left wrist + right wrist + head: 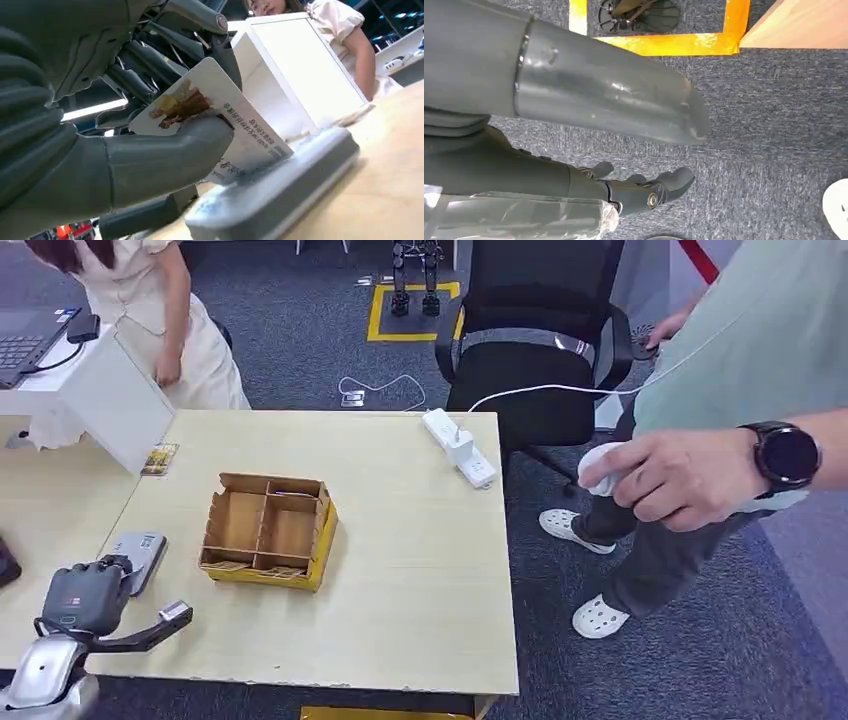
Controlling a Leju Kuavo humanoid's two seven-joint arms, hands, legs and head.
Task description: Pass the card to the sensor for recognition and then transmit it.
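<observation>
My left hand is over the table's near left corner and pinches a white card with a brown picture and printed lines between its thumb and its dark fingers. The card's lower edge touches, or is just above, the flat grey sensor, which lies on the table beside the hand. In the head view the sensor partly sticks out beyond the hand. My right hand hangs over grey carpet with its fingers apart and nothing in them.
A cardboard box with compartments stands mid-table, and a white power strip lies at the far edge. A white stand and one small card are at the far left. One person sits behind it, another person's hand is at the right, and an office chair is behind.
</observation>
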